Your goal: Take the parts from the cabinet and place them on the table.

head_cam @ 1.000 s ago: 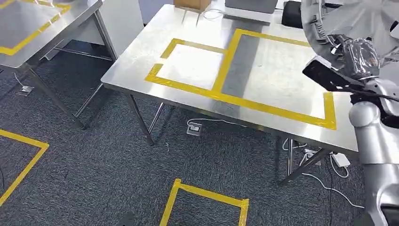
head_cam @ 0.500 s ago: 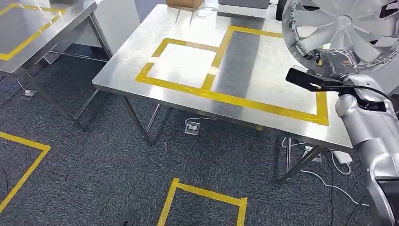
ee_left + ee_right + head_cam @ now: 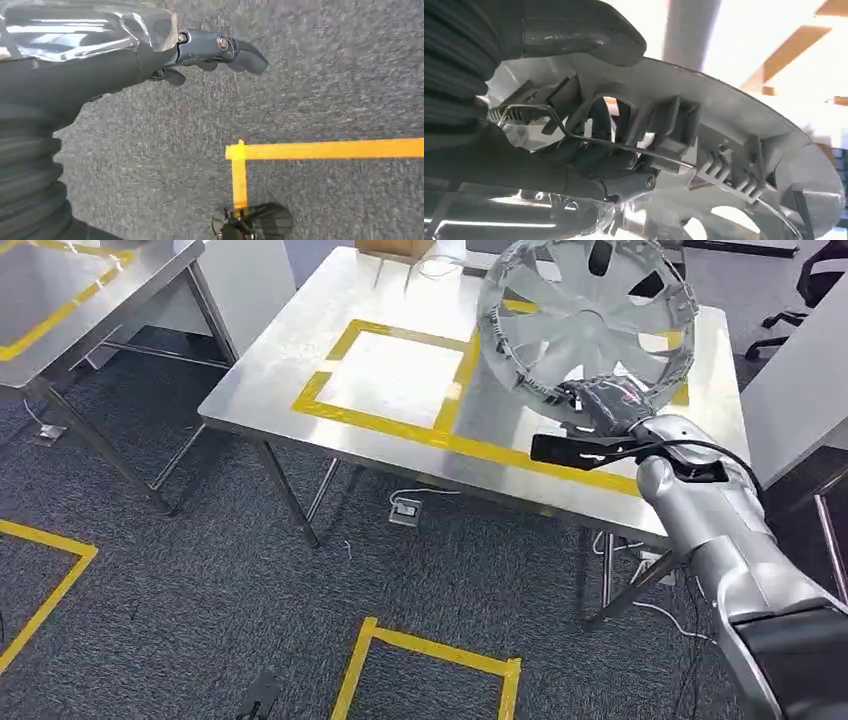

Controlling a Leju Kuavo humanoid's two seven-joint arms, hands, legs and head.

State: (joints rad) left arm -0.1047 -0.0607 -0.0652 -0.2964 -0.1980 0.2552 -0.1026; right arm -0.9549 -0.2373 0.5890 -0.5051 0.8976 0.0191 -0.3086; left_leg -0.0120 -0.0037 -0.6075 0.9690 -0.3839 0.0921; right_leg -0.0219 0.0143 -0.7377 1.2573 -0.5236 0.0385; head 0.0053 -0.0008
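Observation:
A silver wheel cover (image 3: 587, 322) with spoke openings stands upright above the steel table (image 3: 300, 360), over the larger yellow-taped rectangle. My right hand (image 3: 612, 403) grips it by its lower rim. Up close, the right wrist view has the thumb (image 3: 574, 32) pressing on the rim of the wheel cover (image 3: 724, 150) and dark fingers (image 3: 619, 185) under its clips. My left hand (image 3: 210, 50) hangs over the carpet, its fingers stretched out and holding nothing.
The table carries two yellow tape rectangles (image 3: 400, 375) and a brown box (image 3: 395, 248) at its far edge. A second steel table (image 3: 70, 300) stands at the left. Yellow tape squares (image 3: 435, 670) mark the grey carpet. Cables and a power strip lie under the table.
My right arm has swung the wheel cover leftward, from the right edge of the picture to above the table's larger taped rectangle. The camera has shifted slightly.

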